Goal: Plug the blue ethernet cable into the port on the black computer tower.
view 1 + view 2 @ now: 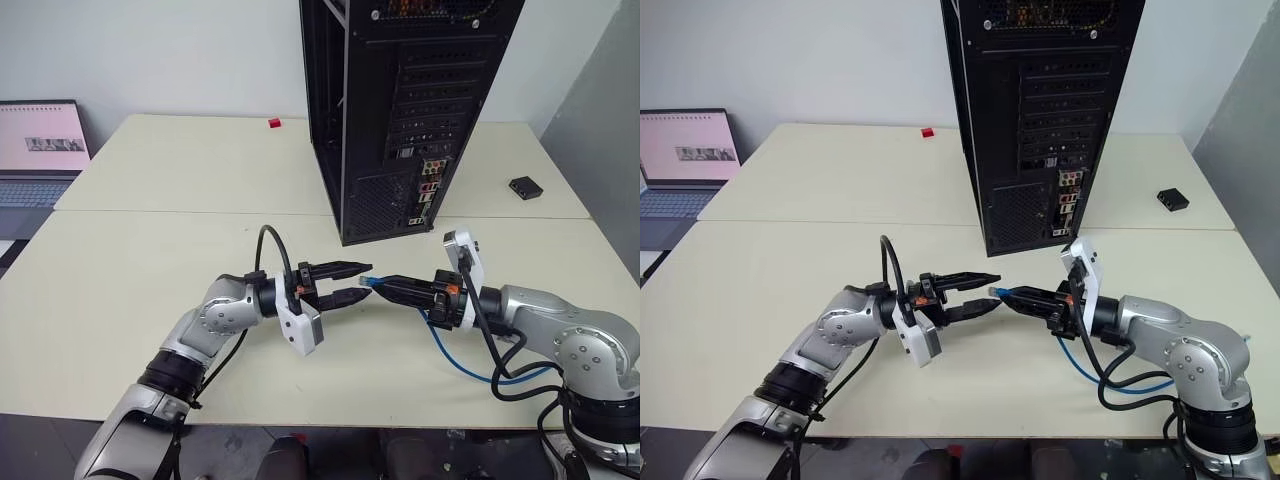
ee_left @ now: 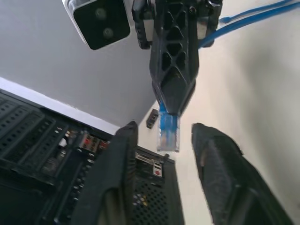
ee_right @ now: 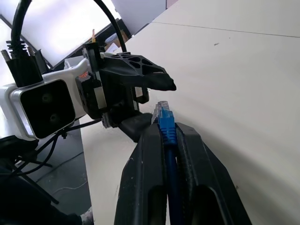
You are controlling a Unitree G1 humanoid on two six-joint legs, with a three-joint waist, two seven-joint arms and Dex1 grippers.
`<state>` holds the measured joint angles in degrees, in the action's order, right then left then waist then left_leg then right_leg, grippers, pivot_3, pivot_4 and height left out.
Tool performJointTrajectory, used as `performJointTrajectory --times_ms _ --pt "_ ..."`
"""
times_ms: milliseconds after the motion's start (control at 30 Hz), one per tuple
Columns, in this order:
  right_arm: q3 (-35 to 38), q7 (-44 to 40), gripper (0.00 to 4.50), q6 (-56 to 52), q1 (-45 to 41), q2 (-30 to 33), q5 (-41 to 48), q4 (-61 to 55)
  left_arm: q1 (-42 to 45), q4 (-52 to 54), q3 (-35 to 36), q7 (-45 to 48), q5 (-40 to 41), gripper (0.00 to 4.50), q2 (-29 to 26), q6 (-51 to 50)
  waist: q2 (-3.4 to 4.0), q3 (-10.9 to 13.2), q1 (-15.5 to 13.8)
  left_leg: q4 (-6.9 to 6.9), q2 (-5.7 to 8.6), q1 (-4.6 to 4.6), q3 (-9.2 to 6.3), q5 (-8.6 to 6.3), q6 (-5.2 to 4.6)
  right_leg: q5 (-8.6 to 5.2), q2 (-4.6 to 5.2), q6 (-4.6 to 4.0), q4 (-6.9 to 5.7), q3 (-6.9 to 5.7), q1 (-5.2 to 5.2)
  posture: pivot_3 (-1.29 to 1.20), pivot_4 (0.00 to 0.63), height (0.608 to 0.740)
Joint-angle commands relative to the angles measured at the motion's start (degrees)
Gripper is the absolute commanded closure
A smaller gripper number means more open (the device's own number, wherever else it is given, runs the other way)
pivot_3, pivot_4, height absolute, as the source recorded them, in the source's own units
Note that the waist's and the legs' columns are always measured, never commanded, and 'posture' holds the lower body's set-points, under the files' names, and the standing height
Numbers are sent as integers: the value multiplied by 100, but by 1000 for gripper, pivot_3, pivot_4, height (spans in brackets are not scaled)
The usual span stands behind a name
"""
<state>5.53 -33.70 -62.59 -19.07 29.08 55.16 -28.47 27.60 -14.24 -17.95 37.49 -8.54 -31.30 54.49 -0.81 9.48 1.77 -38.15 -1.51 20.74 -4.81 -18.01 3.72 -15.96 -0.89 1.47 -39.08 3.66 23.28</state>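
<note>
Right gripper (image 1: 385,284) clamps the thin blue ethernet cable (image 1: 460,360) at frame centre; left gripper (image 1: 360,282) fingers stand apart; no legible writing.

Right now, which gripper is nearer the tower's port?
Right. The right gripper, shut on the blue ethernet cable, sits in front of the black computer tower, below its port cluster. The left gripper, open, faces it from farther left.
</note>
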Motion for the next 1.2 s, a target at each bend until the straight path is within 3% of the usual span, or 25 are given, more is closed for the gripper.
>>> performJointTrajectory --times_ms 33,133,267,533,800,1200 --pt "69 56 4473 358 -71 126 -172 -227 -91 358 85 125 488 1556 -14 -667 0 0 2 0 0 0 0 0 0 0 0 0 0 1 0 0 150 740" --pt "116 161 4473 735 -29 229 -554 -340 -251 666 169 315 1011 888 10 -1674 0 0 4 0 0 1 0 0 0 0 0 0 0 0 0 0 150 740" --pt "44 910 4473 1682 -136 24 -1689 -269 -571 1755 201 506 2193 874 89 -4218 0 0 14 1 -2 0 -1 0 0 -1 -1 1 -1 0 0 0 150 740" --pt "-796 2727 4474 2648 -502 -917 -3857 390 -509 3138 314 7 2982 874 449 -7086 1 0 28 2 -3 -1 0 1 2 -1 -3 1 -3 6 2 0 150 740" --pt "-709 3396 4474 2902 -773 -1449 -4676 1076 -215 3477 395 -420 2800 874 767 -7893 1 1 10 2 0 0 4 2 5 -1 0 0 2 9 3 0 150 740" --pt "-410 3599 4474 3193 -1069 -2024 -4838 1704 -81 3602 352 -633 2550 874 1085 -8155 1 1 11 4 0 0 7 2 5 0 0 0 0 13 5 0 150 740"
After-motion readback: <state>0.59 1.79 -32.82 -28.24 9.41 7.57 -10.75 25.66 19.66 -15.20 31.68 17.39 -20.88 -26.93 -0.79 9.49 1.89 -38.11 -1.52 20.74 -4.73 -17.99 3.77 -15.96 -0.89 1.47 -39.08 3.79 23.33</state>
